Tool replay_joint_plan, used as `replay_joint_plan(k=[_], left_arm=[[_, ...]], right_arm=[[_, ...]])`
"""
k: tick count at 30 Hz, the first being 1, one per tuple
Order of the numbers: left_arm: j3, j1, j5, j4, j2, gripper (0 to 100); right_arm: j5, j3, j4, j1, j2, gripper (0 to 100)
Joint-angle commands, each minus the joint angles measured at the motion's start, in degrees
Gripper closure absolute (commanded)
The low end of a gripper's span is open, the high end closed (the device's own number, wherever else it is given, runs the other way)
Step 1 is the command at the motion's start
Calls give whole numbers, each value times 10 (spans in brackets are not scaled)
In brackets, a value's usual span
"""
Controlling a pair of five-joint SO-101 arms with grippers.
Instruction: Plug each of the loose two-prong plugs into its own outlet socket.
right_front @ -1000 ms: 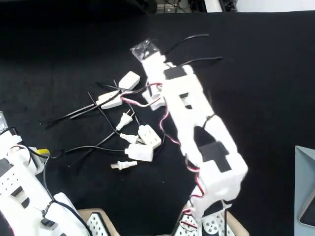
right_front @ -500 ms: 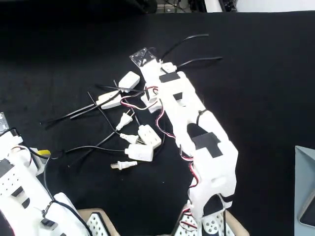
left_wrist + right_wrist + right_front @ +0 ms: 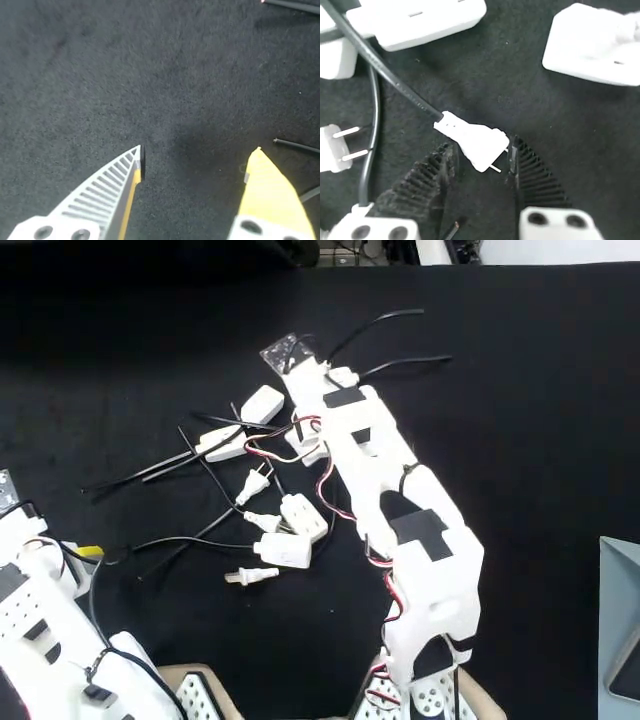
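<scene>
Since a second ago the right arm (image 3: 400, 500) has swung a touch toward 9 o'clock, and for the last half second it has basically sat frozen.

Going left to right: the left arm (image 3: 40, 640) is parked at the 8 o'clock corner. The left gripper (image 3: 198, 150) has its fingers spread wide over fuzzy black cloth (image 3: 100, 60), with nothing between them.

The cluster of white sockets and plugs sits just off centre toward 9 o'clock, with one loose plug (image 3: 250, 577) at its 6 o'clock edge.

The right gripper (image 3: 480, 150) has its ribbed black fingers (image 3: 530, 175) apart, straddling a white two-prong plug (image 3: 472, 140) but not squeezing it. A flat socket block (image 3: 415, 20) lies just beyond.

Best bet, probably, is to close on the plug's flat sides, clear of the thin metal prongs (image 3: 495, 167) and the rubbery black cable (image 3: 395, 82). The shell looks like smooth hard plastic, so a skewed pinch could let it twist or squirt out. The prongs point back toward the gripper, so the plug likely needs turning before it faces a slot, and the cable may tug.
</scene>
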Motion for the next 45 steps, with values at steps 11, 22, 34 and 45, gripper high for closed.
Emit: replay_joint_plan(k=[11,22,34,45], left_arm=[[-1,5,0,-8,-12,675],[-7,5,0,-8,-12,675],[-42,81,1,-4,-13,675],[-32,189,38,-4,-13,675]], right_arm=[[47,-39,-40,-6,46,959],[44,-40,147,4,-109,987],[44,124,314,5,-253,987],[48,399,82,43,-330,978]])
